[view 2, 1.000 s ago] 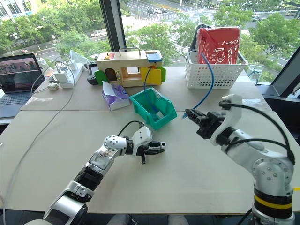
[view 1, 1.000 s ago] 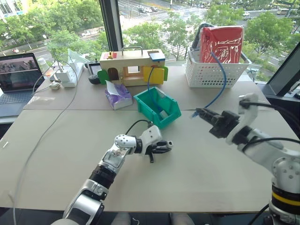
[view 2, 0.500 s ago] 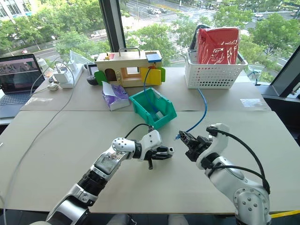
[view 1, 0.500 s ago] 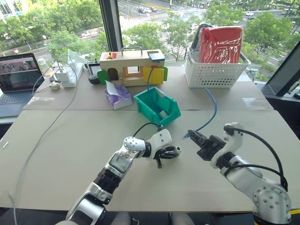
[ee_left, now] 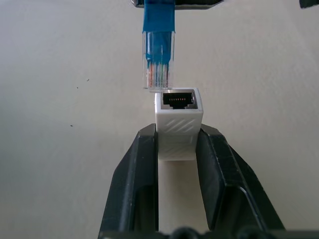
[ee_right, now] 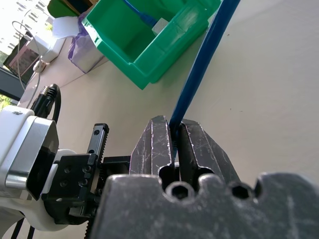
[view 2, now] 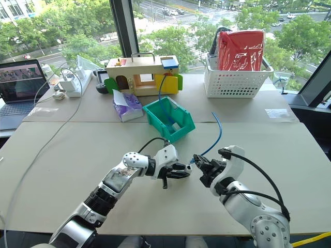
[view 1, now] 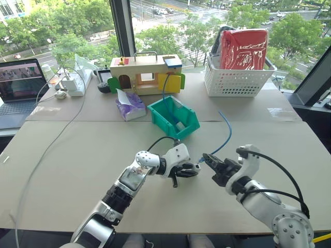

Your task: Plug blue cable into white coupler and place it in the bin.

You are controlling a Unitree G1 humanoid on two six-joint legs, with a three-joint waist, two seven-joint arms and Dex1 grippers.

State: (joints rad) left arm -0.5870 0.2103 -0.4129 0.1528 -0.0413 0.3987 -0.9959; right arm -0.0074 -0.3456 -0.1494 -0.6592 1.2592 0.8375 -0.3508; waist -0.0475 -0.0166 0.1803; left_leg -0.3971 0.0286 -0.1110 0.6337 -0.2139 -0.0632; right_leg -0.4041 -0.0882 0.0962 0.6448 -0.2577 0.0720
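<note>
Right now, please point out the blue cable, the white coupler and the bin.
blue cable [ee_left: 158, 69]: left wrist view, on its clear plug.
white coupler [ee_left: 178, 124]: left wrist view, on the ribbed face below its socket.
bin [view 1: 161, 119]: left eye view, on its near side wall.

Both eye views look forward and down over the counter from head height, sharing almost the same scene. Each wrist view sits close (along its own tool), facing the other tool.

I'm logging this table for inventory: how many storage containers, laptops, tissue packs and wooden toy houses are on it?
Storage containers: 2 (green bin, white basket)
Laptop: 1
Tissue pack: 1
Wooden toy house: 1
Total: 5
</note>
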